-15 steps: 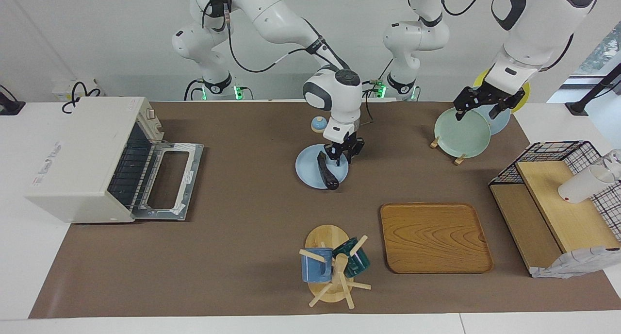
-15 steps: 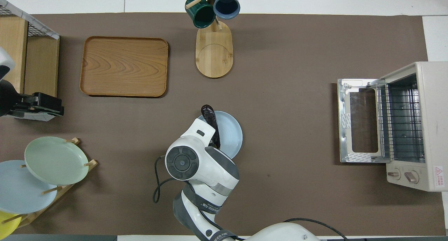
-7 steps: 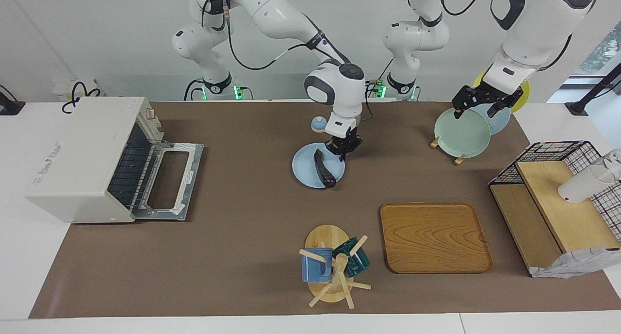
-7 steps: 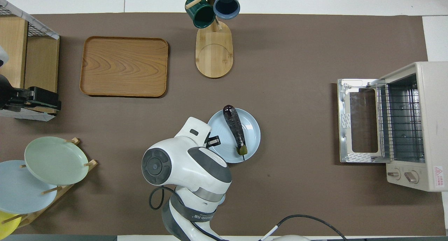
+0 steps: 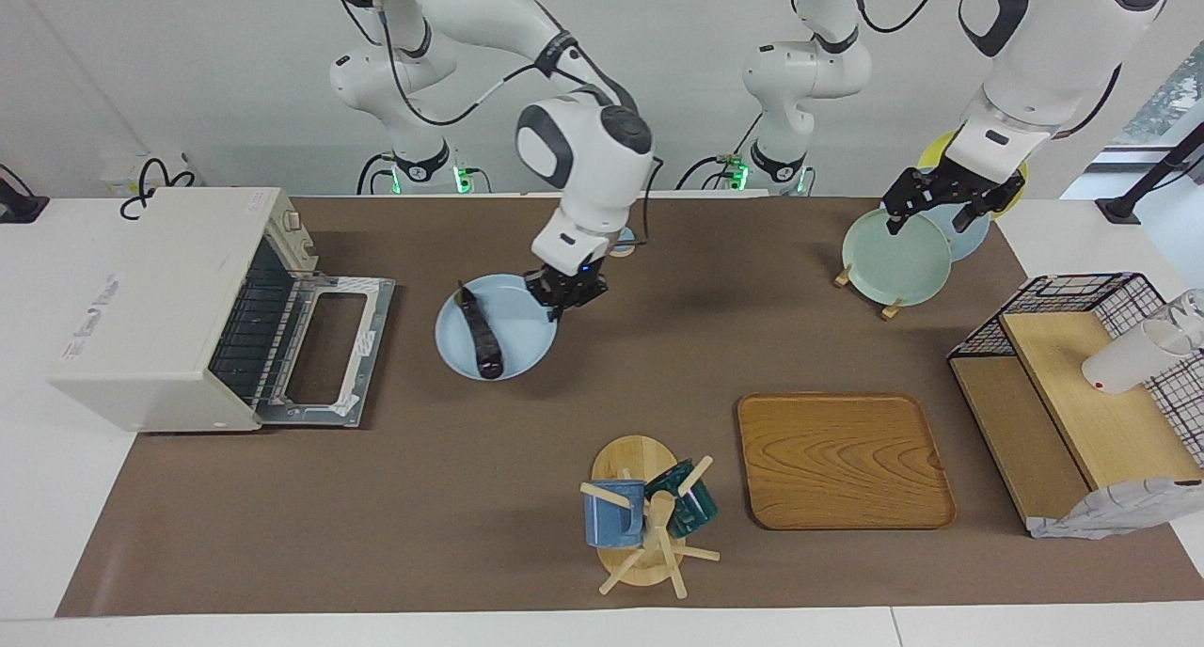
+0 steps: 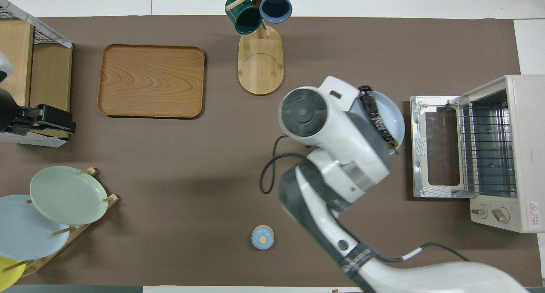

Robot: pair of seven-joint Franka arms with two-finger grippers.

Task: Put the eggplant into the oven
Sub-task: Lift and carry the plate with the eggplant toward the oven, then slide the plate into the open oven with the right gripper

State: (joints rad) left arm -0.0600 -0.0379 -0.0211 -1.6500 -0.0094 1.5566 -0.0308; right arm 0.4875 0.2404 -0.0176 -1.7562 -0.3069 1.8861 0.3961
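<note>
Since half a second ago the right gripper (image 5: pixel 565 291) has carried the light blue plate (image 5: pixel 513 323) from the middle of the facing view toward its left, and its fingers stay clamped on the plate's rim. The eggplant (image 5: pixel 478 335) lies on the plate, which is up in the air over the brown mat (image 5: pixel 433 497), just beside the open door (image 5: pixel 324 351) of the oven (image 5: pixel 150 299). The oven's red warning label (image 6: pixel 533 208) is too small to read. The left gripper (image 5: pixel 942 196) waits at the upper right over the green plate (image 5: pixel 894 252), its fingers apart.
</note>
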